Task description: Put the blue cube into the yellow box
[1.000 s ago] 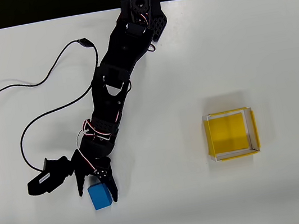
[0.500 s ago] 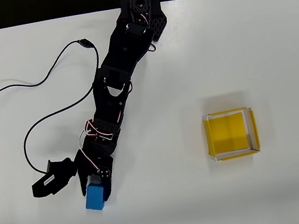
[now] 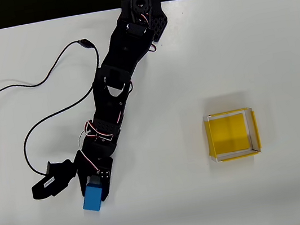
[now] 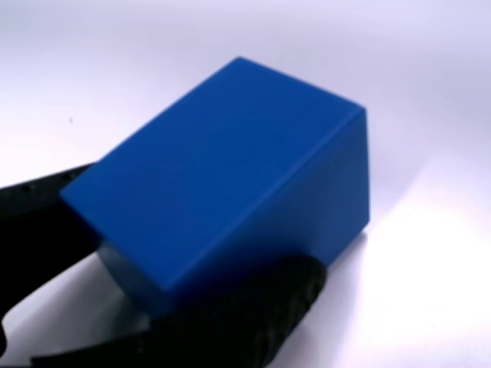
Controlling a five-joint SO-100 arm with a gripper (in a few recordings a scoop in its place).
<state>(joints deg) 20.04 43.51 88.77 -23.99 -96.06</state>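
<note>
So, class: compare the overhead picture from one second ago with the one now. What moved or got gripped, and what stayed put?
The gripper closed its fingers on the blue cube; a second ago the jaws straddled it loosely. The cube turned and shifted slightly toward the picture's left and bottom, now lined up with the fingers. The wrist view shows it pinched between black fingers. The yellow box and the black cable have barely changed.

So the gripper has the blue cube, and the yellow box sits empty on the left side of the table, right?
Not quite: in the overhead view the empty yellow box sits on the right side of the table, not the left. The gripper does have the blue cube, at lower left.
</note>
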